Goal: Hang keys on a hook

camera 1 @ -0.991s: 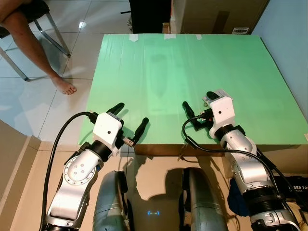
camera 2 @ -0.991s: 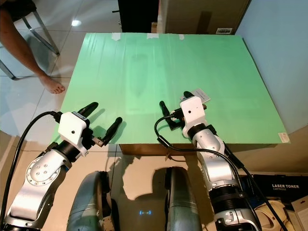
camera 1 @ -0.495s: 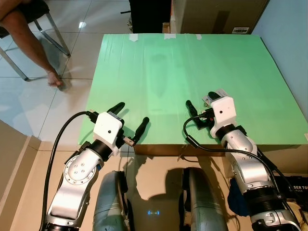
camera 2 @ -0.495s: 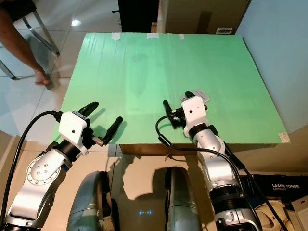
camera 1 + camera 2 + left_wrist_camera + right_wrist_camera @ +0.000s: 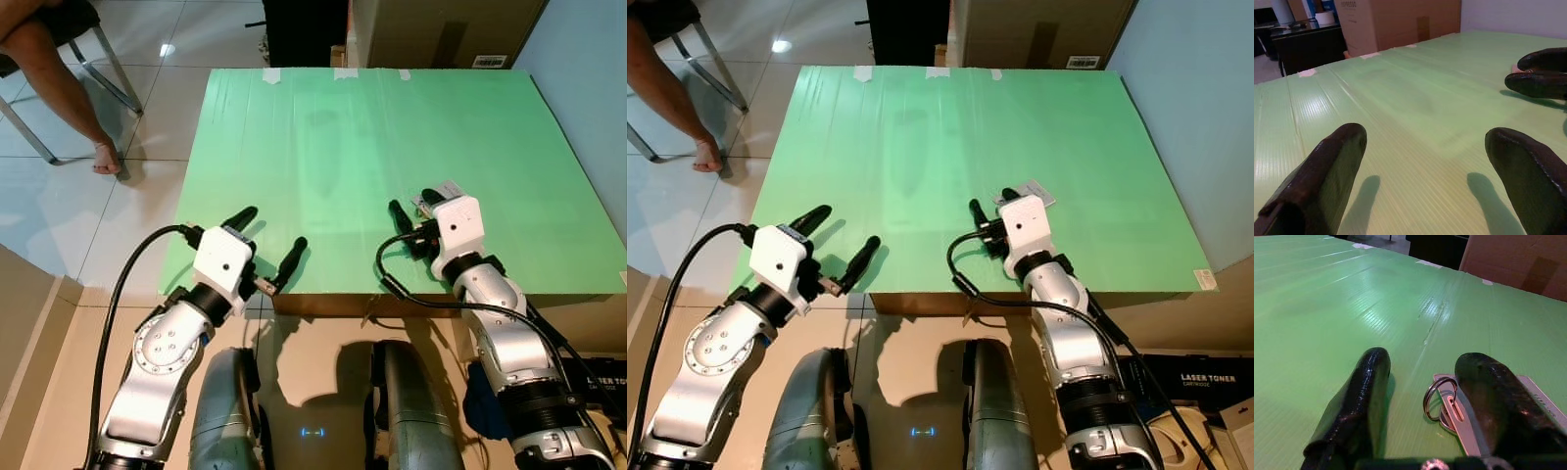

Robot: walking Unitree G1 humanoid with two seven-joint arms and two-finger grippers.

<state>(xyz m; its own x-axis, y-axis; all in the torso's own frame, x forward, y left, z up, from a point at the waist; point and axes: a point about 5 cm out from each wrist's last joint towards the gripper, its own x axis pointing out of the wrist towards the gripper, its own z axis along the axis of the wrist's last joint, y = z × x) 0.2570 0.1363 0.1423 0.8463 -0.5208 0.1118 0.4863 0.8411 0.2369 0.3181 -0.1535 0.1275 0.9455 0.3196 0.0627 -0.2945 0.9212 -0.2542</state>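
Keys (image 5: pixel 1449 406) are seen lying flat on green table (image 5: pixel 323 147), near-right, bracketed by spread fingers of right gripper (image 5: pixel 411 211); nothing is clasped yet. Left gripper (image 5: pixel 266 240) is held splayed, empty, near edge. Pick-up & hanging judged still outstanding.

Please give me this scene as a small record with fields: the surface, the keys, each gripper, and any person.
surface: green table
keys: key ring with flat tag, lying on the table between the right gripper's fingers
right gripper: open, low over the keys
left gripper: open, holding nothing, at the table's near edge
hook: none seen
person: a bare leg and foot by a chair, beyond the table's left side
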